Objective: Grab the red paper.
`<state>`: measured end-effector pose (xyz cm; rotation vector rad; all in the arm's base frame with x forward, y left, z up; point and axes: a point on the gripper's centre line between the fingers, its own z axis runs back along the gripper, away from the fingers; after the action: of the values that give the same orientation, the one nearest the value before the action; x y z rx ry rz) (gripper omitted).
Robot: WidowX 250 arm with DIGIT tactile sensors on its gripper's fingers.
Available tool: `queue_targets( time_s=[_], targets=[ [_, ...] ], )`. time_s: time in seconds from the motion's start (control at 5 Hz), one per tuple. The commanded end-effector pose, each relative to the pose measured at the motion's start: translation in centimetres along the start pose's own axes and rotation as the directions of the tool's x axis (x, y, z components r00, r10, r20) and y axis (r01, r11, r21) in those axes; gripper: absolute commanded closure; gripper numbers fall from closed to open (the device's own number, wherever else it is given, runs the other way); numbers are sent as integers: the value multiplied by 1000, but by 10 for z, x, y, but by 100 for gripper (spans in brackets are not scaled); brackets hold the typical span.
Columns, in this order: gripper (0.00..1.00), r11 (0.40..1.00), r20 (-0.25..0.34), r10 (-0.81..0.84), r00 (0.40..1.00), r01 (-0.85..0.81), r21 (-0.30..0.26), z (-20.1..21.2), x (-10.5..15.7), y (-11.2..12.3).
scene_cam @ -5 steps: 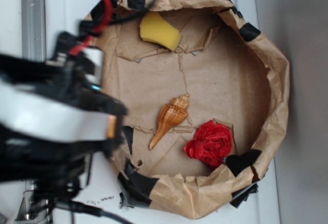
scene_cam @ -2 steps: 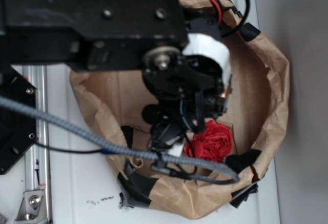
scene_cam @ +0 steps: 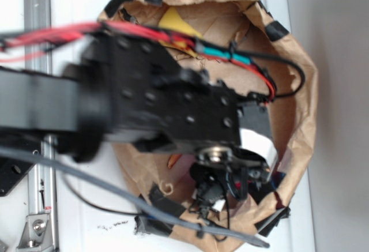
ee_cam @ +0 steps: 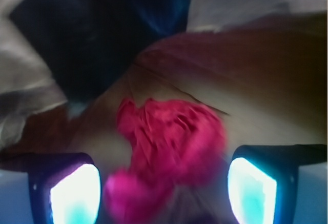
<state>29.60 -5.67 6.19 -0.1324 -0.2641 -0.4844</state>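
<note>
1. From the exterior view you see a brown kraft paper enclosure with black tape patches along its rim, standing on a white surface.
2. The black robot arm reaches from the left across the enclosure and covers most of its floor; its image is blurred.
3. Red, black and teal cables run along the top of the arm, and a grey cable crosses below it.
4. A yellow sponge shows only in part above the arm, near the far wall of the enclosure.
5. A sliver of an orange-brown seashell shows under the arm's lower edge.
6. In the exterior view the arm's wrist hides most of the red paper from you.
7. In the wrist view the red paper lies on the kraft floor near a dark tape patch, directly below the gripper.
8. The two fingers stand wide apart, one on each side of the red paper.
9. You cannot tell whether either finger touches the paper; the view is blurred. Nothing is clamped between them.
</note>
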Motion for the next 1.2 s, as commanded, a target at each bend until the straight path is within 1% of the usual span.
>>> queue_targets(
  time_s=[0.0, 0.2, 0.4, 0.6, 0.8, 1.0],
  targets=[
    [7, 998, 47, -56, 997, 58, -35, -16, 26, -35],
    [100, 1000, 5, 10, 1000, -10, 24, -20, 21, -13],
    [100, 997, -103, 35, 994, -28, 73, -8, 12, -2],
    [100, 991, -89, 81, 993, -71, 116, 38, 6, 8],
    [100, 974, -64, 159, 985, -146, 176, 88, 0, 19],
    [100, 968, -121, 214, 969, -194, 161, 137, -7, 25]
  ],
)
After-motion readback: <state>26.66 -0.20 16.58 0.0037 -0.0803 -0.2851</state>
